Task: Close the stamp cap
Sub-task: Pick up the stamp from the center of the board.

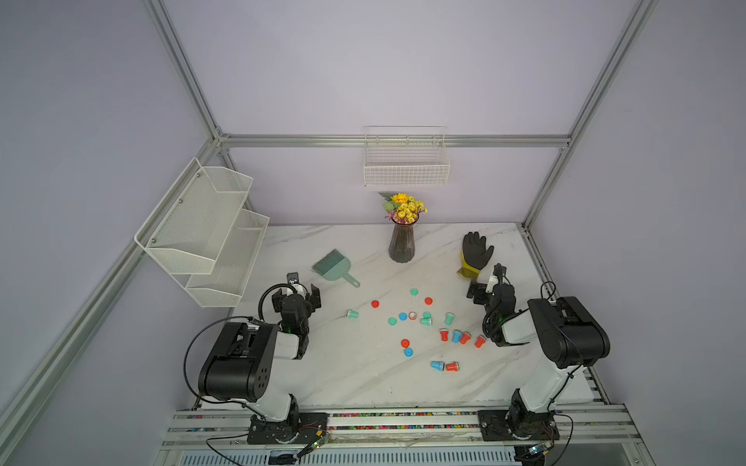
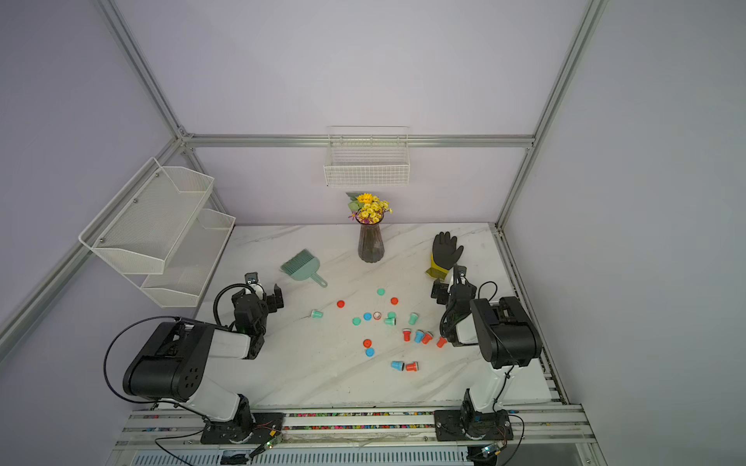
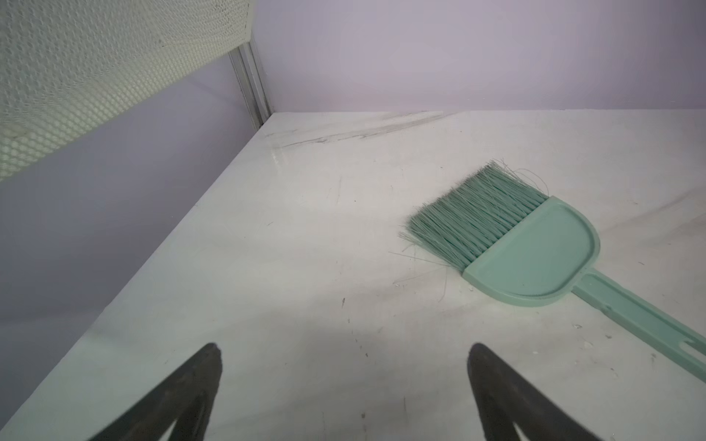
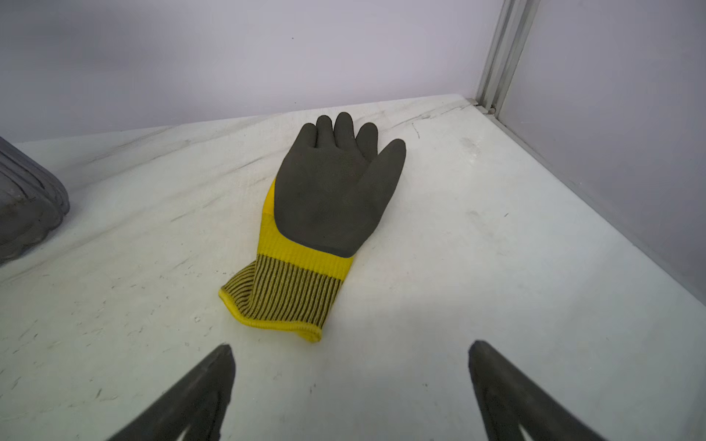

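Several small stamps in red (image 1: pixel 444 335), blue (image 1: pixel 437 365) and teal (image 1: pixel 352 314) lie scattered on the middle of the marble table (image 1: pixel 355 375). Loose round caps lie among them, such as a red cap (image 1: pixel 375 304), a blue cap (image 1: pixel 402 316) and a teal cap (image 1: pixel 413 291). My left gripper (image 1: pixel 298 293) (image 3: pixel 344 349) hovers open and empty at the left, well away from them. On the right, by the glove's cuff, my right gripper (image 1: pixel 487 281) (image 4: pixel 351 349) is open and empty too. Neither wrist view shows a stamp or cap.
A teal hand brush (image 1: pixel 335 267) (image 3: pixel 527 248) lies ahead of the left gripper. A black and yellow glove (image 1: pixel 475 254) (image 4: pixel 328 198) lies ahead of the right one. A dark vase of flowers (image 1: pixel 402 242) stands at the back. A white mesh shelf (image 1: pixel 202 226) hangs on the left wall.
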{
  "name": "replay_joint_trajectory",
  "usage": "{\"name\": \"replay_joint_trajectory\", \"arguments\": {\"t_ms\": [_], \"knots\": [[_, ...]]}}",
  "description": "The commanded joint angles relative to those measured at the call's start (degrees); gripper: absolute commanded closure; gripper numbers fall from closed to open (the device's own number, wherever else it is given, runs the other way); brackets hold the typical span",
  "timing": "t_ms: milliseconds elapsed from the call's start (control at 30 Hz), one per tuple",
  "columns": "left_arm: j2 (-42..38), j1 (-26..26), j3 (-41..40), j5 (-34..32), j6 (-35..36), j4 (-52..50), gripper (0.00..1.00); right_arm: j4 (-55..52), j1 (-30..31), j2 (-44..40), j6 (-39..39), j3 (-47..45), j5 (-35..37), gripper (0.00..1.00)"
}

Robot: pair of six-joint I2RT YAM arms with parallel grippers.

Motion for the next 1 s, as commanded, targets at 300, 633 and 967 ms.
{"name": "replay_joint_trajectory", "arguments": {"t_ms": [300,633,967], "knots": [[-0.2,-0.1,1.0,-1.1,1.1,3.9,0.0,1.6,0.2,0.4,-0.2,0.6,-2.3,0.03],[-7.6,-2.2,-0.3,-7.0,2.7,1.2,0.0,0.6,0.5,-8.2,0.2,-2.2,5.2,0.03],[-19.3,-5.1,19.0,-15.6,-8.8,-45.4,0.0,-36.6,0.7,-23.2,9.0,10.4,1.8,0.03]]}}
